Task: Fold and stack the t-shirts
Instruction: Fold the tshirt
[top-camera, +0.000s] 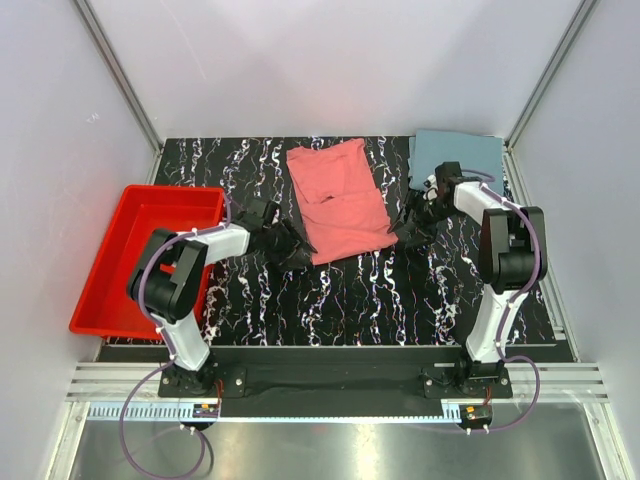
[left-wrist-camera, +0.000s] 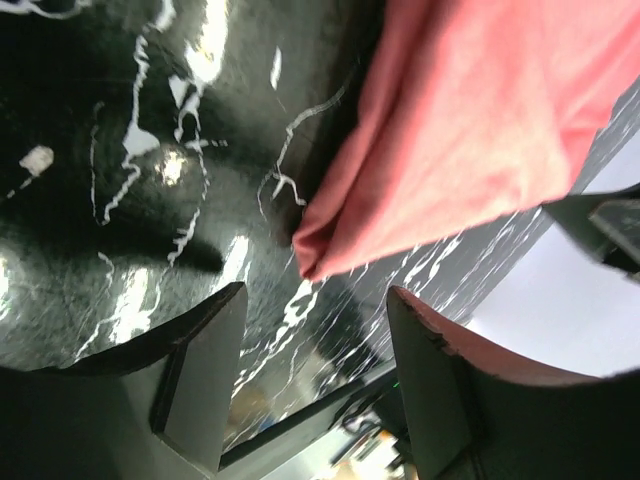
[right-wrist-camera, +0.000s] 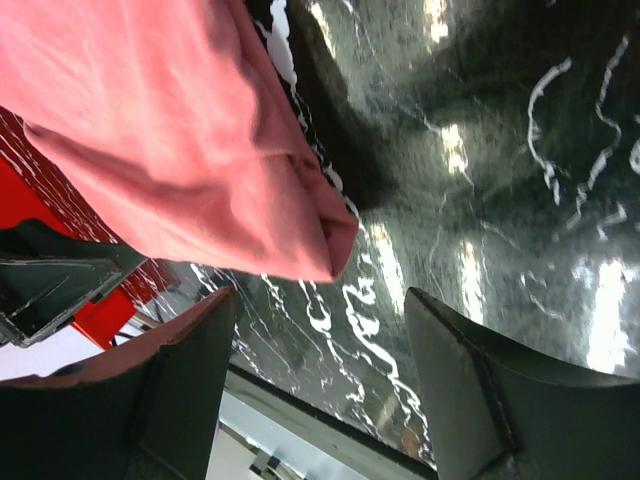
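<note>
We are looking down from the top camera, and the salmon-pink t-shirt (top-camera: 338, 200) is lying spread on the black marbled table (top-camera: 350, 300), centred and reaching toward 12 o'clock. The grey-blue t-shirt (top-camera: 455, 158) is sitting flat at the table's 1 o'clock corner, well apart from the pink one. The red tray (top-camera: 125, 225) is resting at 9 o'clock, on the table's left edge.

The left gripper (top-camera: 290, 245) is hovering at the pink shirt's 7 o'clock corner. In its wrist view the left gripper (left-wrist-camera: 315, 295) is standing with jaws apart and gripping nothing, the shirt's corner (left-wrist-camera: 470, 130) just beyond the fingertips.

The right gripper (top-camera: 412, 228) is sitting at the shirt's 4 o'clock corner. In its wrist view the right gripper (right-wrist-camera: 320, 295) is likewise spread wide and empty, the pink corner (right-wrist-camera: 170, 150) lying just ahead.
</note>
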